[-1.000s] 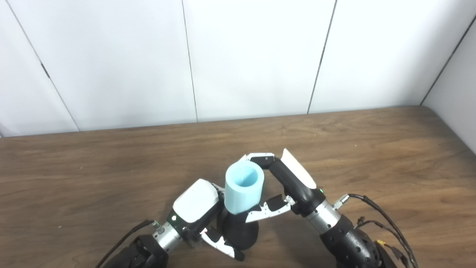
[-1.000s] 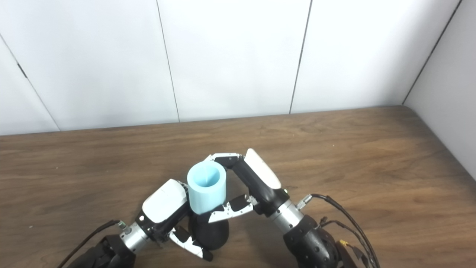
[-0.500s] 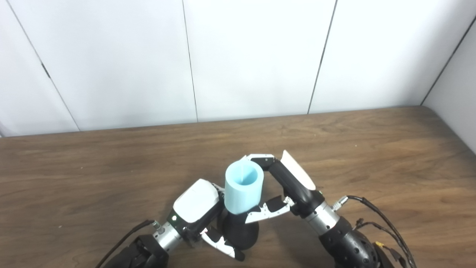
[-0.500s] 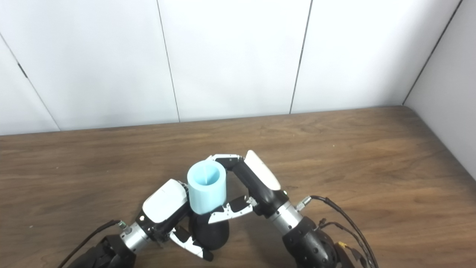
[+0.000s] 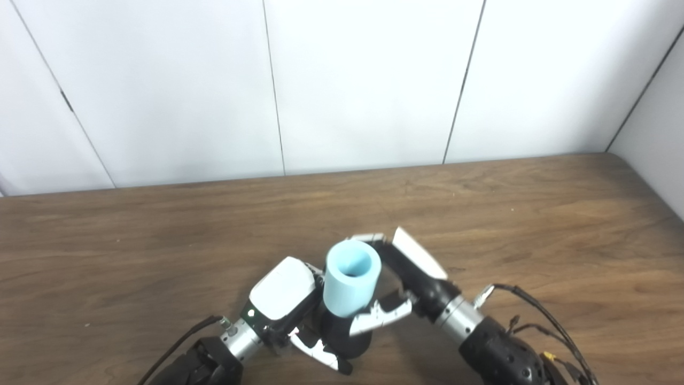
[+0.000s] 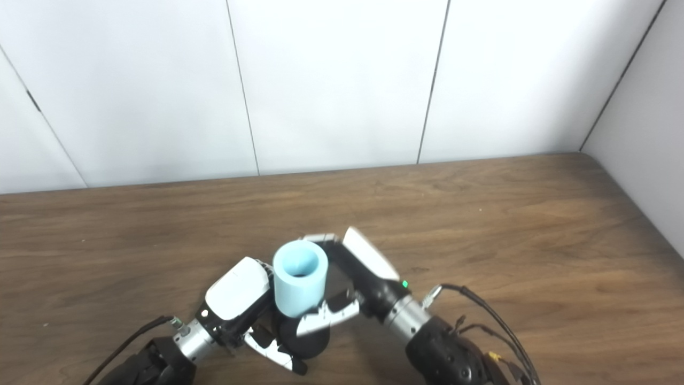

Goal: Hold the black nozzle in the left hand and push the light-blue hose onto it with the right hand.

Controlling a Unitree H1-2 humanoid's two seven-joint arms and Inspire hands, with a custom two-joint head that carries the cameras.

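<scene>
Near the front edge of the wooden table, about midway along it, the left hand is wrapped around the black nozzle, fingers closed on its bulb-shaped body. The light-blue hose stands upright on top of the nozzle, open end up, lower end seated over it. The right hand clasps the hose, fingers curled behind its rim, thumb across the front low down. White wall panels behind.

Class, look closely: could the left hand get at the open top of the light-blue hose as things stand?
Probably not: the left hand is shut on the black nozzle, below the light-blue hose that the right hand grips.
</scene>
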